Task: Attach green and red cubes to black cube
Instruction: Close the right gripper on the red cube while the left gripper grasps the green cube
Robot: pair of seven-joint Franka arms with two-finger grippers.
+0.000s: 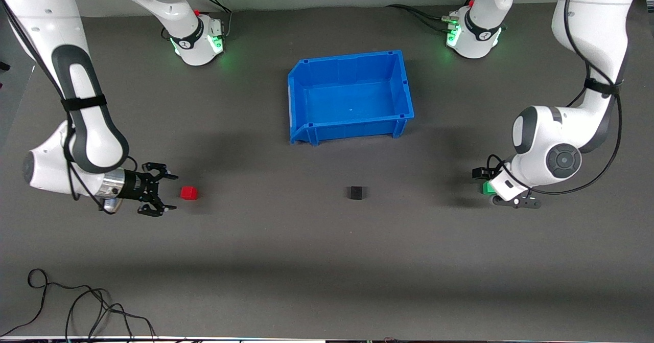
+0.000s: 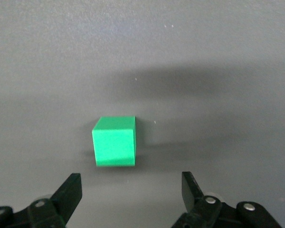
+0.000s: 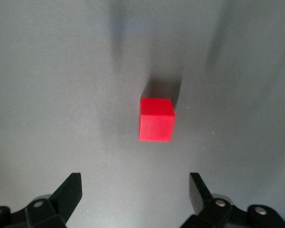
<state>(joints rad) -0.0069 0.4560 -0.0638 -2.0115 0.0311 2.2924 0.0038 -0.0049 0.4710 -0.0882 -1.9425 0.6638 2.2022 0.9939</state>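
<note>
**A:** Front view first. Any writing to read?

**B:** None that I can make out. The black cube sits on the dark bench, nearer the camera than the blue bin, roughly midway between the two arms. Its edges sit about square to the bench edge; being a cube, it has no long axis.

**A:** And the coloured ones?

**B:** The red cube lies toward the right arm's end, well apart from the black one. The right hand is near it, still well above the bench, fingers spread apart, holding nothing. The green cube lies toward the left arm's end, mostly hidden under the left hand. Loose black cable lies at the bench edge nearest the camera, well clear of the cubes.

**A:** Left wrist view?

**B:** The green cube rests on the bench just ahead of the left hand, whose fingers stand apart, not touching it.

**A:** Right wrist view?

**B:** The red cube, turned slightly, lies ahead of the right hand, fingers apart, clear of it.
</note>
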